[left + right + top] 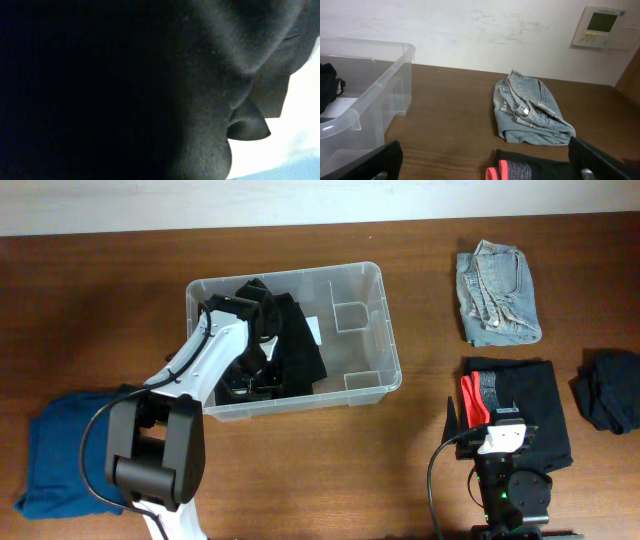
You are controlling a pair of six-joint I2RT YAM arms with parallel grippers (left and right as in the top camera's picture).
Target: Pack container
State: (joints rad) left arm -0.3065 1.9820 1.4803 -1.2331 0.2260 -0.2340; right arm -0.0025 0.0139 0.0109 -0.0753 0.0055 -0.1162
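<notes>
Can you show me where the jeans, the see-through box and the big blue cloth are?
jeans [497, 295], overhead view, middle of the folded denim.
see-through box [345, 352], overhead view, bare floor on its right side.
blue cloth [60, 455], overhead view, middle of the cloth.

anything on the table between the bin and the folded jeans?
No. Between the container and the jeans there is only bare tabletop. This shows in both the overhead and right wrist views.

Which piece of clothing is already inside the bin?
The black garment, beneath the left gripper. The jeans, blue cloth, red-trimmed black piece and dark bundle lie on the table outside the bin.
</notes>
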